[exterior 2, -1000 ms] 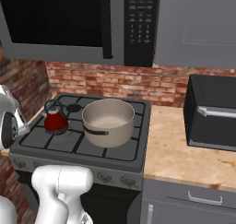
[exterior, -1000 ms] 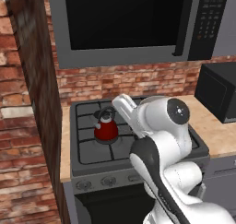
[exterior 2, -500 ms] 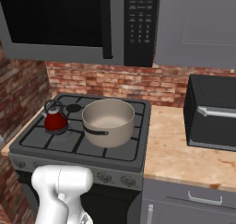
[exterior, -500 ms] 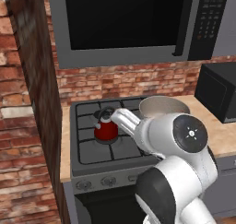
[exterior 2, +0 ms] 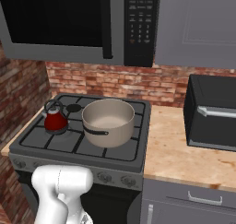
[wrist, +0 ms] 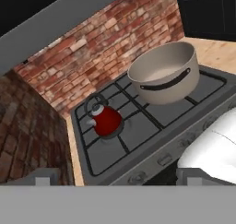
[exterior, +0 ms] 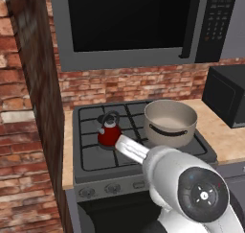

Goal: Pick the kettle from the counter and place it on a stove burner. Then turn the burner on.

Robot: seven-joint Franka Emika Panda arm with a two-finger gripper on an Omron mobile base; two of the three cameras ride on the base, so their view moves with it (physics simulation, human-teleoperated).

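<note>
The small red kettle (exterior: 110,133) (exterior 2: 55,120) (wrist: 107,121) stands upright on the left side of the dark stove, on a burner whose ring (wrist: 112,134) shows just under it. Nothing touches it. Another black burner cap (exterior 2: 73,109) lies behind it. In the hand view my gripper (wrist: 115,178) is open, its two tips far apart with nothing between them, drawn back in front of and above the stove's front edge. My white arm (exterior: 191,189) fills the foreground. The tan counter (exterior 2: 184,149) (exterior: 225,136) runs to the stove's right.
A big beige pot (exterior: 171,122) (exterior 2: 108,120) (wrist: 166,73) sits on the stove's right half, close to the kettle. Knobs (exterior: 112,189) (wrist: 163,161) line the stove front. A black appliance (exterior 2: 212,112) stands on the counter; a microwave (exterior: 129,21) hangs overhead. A brick wall (exterior: 28,107) closes the left.
My arm has swung lower and to the right in the left base view, uncovering the pot. The kettle and pot have not moved.
</note>
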